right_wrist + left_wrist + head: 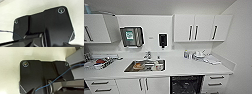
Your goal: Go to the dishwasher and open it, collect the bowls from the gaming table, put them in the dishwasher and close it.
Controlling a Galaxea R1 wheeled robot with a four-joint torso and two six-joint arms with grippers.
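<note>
Two wrist views are showing the robot's own dark plate over a pale floor, so I cannot tell how the jaws of either arm are standing or whether they are holding anything.

From the head view, the robot is facing a white kitchen counter (184,67) running along the back wall. The dishwasher (186,84) is sitting under the counter's front edge, right of the middle, between the white cabinet doors (143,85) and a stack of drawers (215,82); its dark inside with wire racks is showing. A steel sink (145,66) is sitting in the counter just left of the middle, with some dishes lying in it and a tap (148,55) rising at its back edge. A drying rack (99,63) with items is resting at the counter's left end, and bottles and small items (196,55) are crowding the back right corner. Upper cabinets (201,27) are hanging above, with a paper towel dispenser (132,36) and a soap dispenser (163,40) on the wall.
</note>
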